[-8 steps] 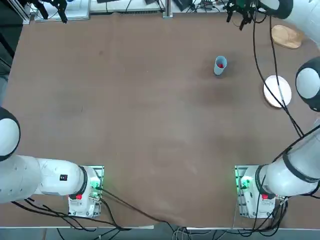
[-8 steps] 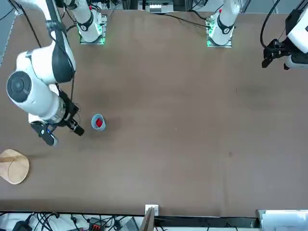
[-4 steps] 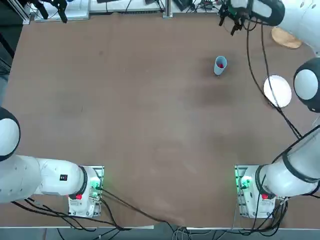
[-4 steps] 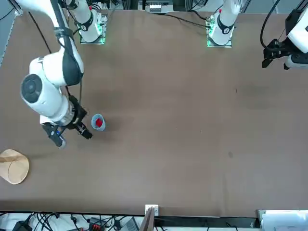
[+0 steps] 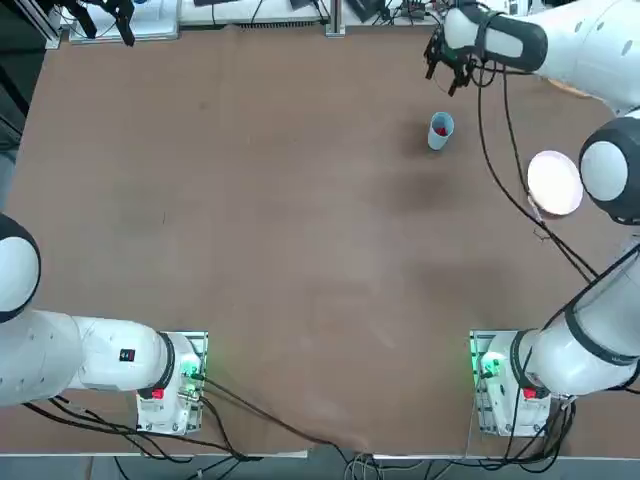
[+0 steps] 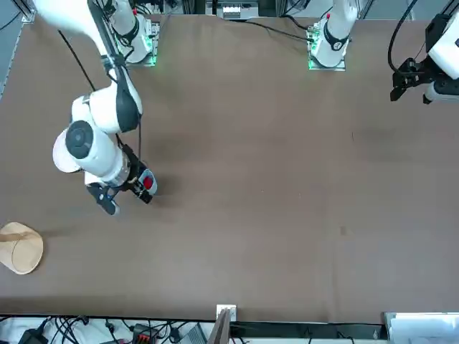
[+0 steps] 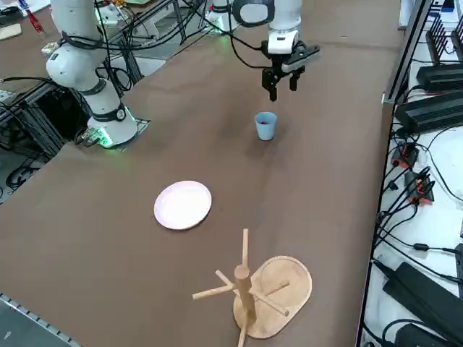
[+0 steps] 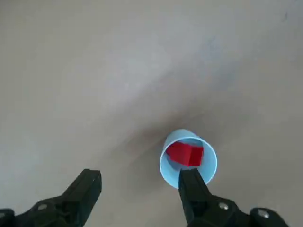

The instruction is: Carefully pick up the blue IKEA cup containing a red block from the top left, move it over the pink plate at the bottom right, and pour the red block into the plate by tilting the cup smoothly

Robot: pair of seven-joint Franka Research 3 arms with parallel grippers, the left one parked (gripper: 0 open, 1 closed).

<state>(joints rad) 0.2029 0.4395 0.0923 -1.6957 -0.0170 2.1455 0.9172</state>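
Fingers (image 8: 78, 196) of the right gripper (image 8: 141, 174) stand wide open, with a broad space between them. They hold nothing. In the right side view, the gripper hangs in the upper right part of the frame, its fingers pointing down, above the blue cup (image 7: 265, 129) and apart from it.

The cup stands upright on the brown table (image 7: 130, 267), in the upper right part of the same frame. Inside the cup lies the red block (image 8: 184, 153), which is well seen in the right wrist view. In that view, the tip of one finger covers a small part of the cup's rim, and the cup is not centred between the two fingers. In the front view, the gripper is left of the centre of the frame, and there it partly hides the cup.

In the top view, the gripper is at the upper right, and the cup is a little lower in the frame. The pale plate (image 5: 555, 183) lies more to the right and lower than the cup, well apart from it. In the right side view, this plate is left of the centre of the frame, and a wooden stand (image 7: 244, 296) with an oval base is at the lower middle.
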